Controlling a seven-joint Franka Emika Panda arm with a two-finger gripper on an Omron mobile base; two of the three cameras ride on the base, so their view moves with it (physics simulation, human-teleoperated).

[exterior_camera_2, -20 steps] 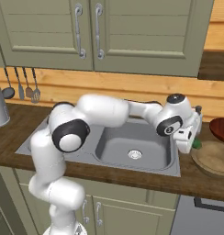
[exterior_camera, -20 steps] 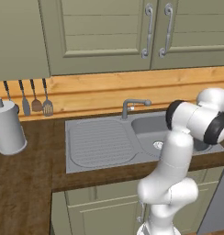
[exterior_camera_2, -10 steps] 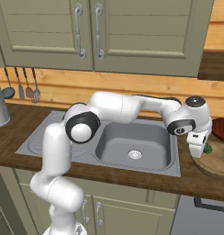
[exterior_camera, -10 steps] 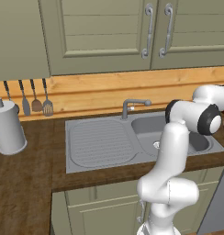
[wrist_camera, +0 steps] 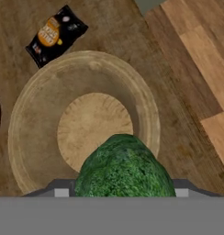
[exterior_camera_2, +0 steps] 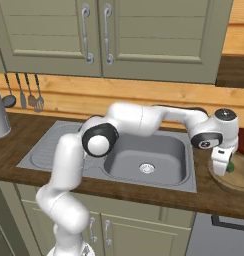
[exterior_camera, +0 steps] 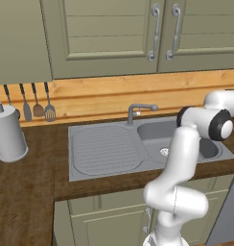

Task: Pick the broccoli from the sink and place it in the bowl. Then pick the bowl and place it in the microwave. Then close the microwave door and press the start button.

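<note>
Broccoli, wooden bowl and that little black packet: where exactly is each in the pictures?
broccoli (wrist_camera: 125,167): hand view, on its lumpy green top.
bowl (wrist_camera: 38,108): hand view, on the bare sloping inner wall.
black packet (wrist_camera: 56,34): hand view, on its printed face, lying on the counter beside the bowl.

The lumpy green broccoli (wrist_camera: 126,167) is hanging above the wide wooden bowl (wrist_camera: 38,110) sitting upright beside the steel sink (exterior_camera_2: 184,172).

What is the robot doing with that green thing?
The robot's gripper is holding a piece of broccoli right above a wooden bowl on the counter, next to the sink. The bowl has nothing in it yet, so the broccoli has not been dropped in. A small dark snack packet lies on the counter just past the bowl.
</note>
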